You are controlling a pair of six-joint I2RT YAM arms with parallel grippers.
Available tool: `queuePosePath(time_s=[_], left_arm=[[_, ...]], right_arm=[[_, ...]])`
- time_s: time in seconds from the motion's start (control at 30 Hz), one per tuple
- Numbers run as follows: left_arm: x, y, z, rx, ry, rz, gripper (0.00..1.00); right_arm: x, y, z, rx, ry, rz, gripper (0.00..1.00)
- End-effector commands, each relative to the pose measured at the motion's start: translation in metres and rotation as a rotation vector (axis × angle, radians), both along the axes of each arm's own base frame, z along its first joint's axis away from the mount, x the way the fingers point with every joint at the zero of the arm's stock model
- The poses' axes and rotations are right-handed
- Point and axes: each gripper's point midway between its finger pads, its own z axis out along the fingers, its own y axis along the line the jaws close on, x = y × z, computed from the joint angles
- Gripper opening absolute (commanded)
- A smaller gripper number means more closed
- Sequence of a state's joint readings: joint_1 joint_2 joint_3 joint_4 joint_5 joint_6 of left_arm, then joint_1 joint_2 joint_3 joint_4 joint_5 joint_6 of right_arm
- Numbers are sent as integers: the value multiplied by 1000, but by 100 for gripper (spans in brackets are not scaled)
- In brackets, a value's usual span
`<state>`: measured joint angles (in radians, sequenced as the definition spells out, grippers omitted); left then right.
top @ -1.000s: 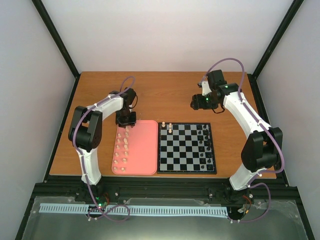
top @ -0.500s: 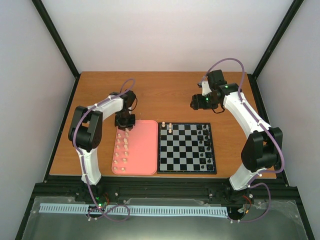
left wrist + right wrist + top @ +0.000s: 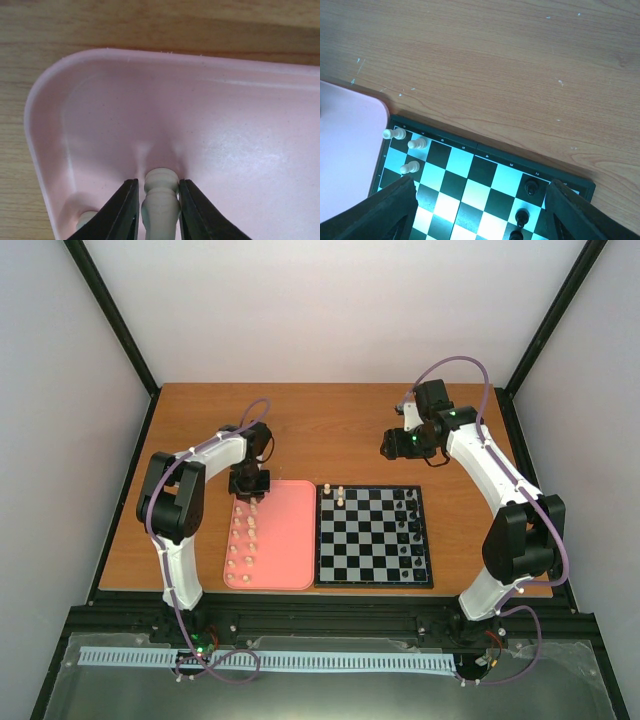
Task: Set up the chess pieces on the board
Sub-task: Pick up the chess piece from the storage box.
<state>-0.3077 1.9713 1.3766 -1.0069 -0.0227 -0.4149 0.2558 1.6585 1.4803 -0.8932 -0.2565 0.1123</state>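
Pink tray corner [image 3: 40, 95], left pincer [image 3: 158, 202] grasping cream piece [image 3: 161, 192], right pincer [image 3: 480, 186] released above board [image 3: 470, 172]

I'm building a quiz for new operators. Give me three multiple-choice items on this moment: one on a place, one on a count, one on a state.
1. Where is the left gripper? A) at the tray's far left corner B) at its near right corner C) off it
2. How many cream pieces stand on the board? A) one B) three C) eight
3. The left gripper is: A) wide open B) shut on a cream piece C) shut, empty

Answers: A, the corner wall curves round it; B, the right wrist view shows three; B, both fingers press its sides.
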Motion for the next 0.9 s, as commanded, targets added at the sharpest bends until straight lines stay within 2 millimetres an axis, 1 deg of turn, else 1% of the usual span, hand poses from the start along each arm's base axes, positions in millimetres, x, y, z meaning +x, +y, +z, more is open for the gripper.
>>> queuePosePath(time_s=[0.0,0.03,0.23,0.3,0.33,0.43,0.6,0.67,0.7,0.8,0.87], left_arm=[[13,3,11,3,-42,-1,23],[13,3,10,4,-39,-1,20],[13,2,13,1,-40,-9,6],[14,2,16,-3,-38,-16,1],[14,1,18,-7,-38,-19,1],[19,-5,34,-32,-49,-33,1],[25,-22,69,-83,-68,-74,1],[21,-35,80,-106,-69,-97,1],[18,-45,83,-122,-68,-113,1],[0,-82,90,-170,-53,-185,1],[-11,-107,90,-187,-35,-241,1]], right_arm=[[3,-2,3,4,-18,2,70],[3,-2,3,4,-19,2,70],[3,-1,1,7,-14,2,70],[4,-1,2,11,-14,4,70],[4,-1,1,10,-12,4,70],[5,-1,1,10,-12,4,70],[5,-1,0,9,-11,3,70],[5,-1,0,6,-11,2,70],[6,-1,1,4,-14,2,70],[6,-1,0,3,-11,2,70],[6,-1,0,3,-10,3,70]])
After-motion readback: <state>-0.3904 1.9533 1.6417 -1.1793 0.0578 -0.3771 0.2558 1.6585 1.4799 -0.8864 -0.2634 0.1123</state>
